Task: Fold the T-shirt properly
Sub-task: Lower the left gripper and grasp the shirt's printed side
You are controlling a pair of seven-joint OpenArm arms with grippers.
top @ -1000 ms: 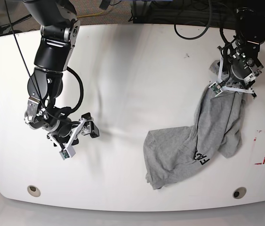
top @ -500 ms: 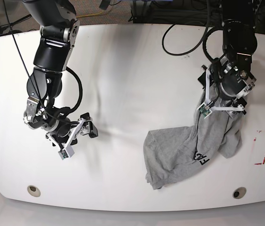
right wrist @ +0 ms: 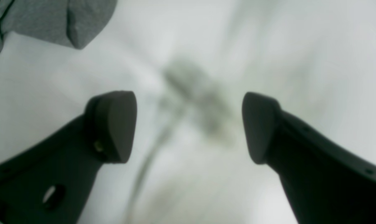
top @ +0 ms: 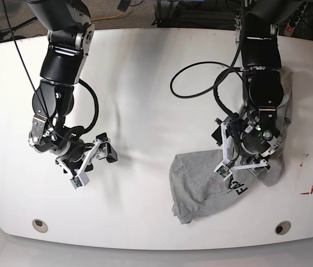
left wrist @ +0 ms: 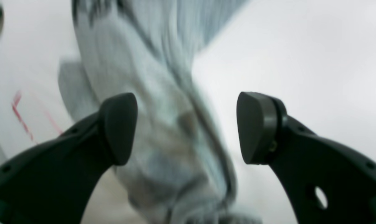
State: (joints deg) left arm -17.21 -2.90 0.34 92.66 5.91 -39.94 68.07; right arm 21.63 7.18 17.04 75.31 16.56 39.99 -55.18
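The left end effector (left wrist: 186, 127) has its two dark pads spread wide, and nothing is pinched between them. In the left wrist view the heather-grey T-shirt (left wrist: 163, 130) lies below and beyond the gap as a blurred ridge of cloth running away from the camera, close to the left pad in the picture but well below it. In the base view this end effector (top: 239, 167) hangs well above the shirt's rumpled middle, with its forearm rising toward the far edge of the bench and a black cable (top: 192, 83) looping beside it.

The right end effector (right wrist: 188, 127) is also spread wide and holds nothing. Under it is bare white bench (right wrist: 300, 62) with a soft shadow, and one grey corner of the shirt shows at the upper left of that view, well apart from the pads. In the base view it (top: 84, 167) hovers near the front of the bench (top: 145, 83), well away from the shirt.

The T-shirt (top: 200, 183) lies bunched toward the front of the bench on the left arm's side, one lobe spread flat, another trailing back under the left arm. Small black letters (top: 238, 187) show near its middle fold. A red-marked rectangle (top: 310, 173) sits just beyond the shirt toward the bench edge.
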